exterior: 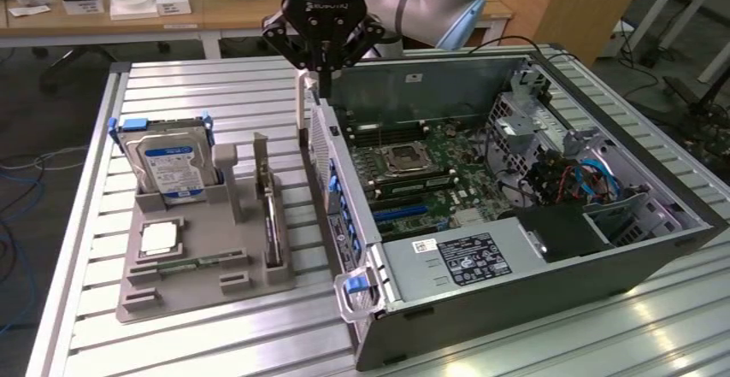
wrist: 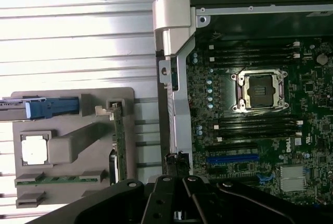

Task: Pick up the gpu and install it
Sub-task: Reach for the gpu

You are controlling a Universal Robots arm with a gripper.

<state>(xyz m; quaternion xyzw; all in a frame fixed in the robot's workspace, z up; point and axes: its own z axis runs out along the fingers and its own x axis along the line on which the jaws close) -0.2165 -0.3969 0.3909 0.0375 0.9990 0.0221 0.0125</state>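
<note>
- Exterior view – the gripper hangs over the far corner of the open computer case, on the side nearest the grey tray. Its fingers are drawn together and I see nothing between them.
- The gpu stands on edge in a slot of the tray, well apart from the gripper and not yet picked up. It probably stands upright so that its thin top edge can be pinched from above.
- The hard drive stands in its own cradle towards the exterior view's left. The processor chip lies flat in front of it, and the memory stick stands on its long edge there.
- The case lies on its side on the slatted table with the cover off, so the mainboard faces up – likely to allow reaching in from above.
- Wrist view – the camera looks straight down past the gripper, which sits over the case wall, between the tray and the mainboard.
- The gpu shows as a narrow green strip, with its metal bracket at one end, beside the case but not touching it.
- On the board, the empty processor socket sits between rows of memory slots, and a blue card slot lies bare with nothing seated in it.
</note>
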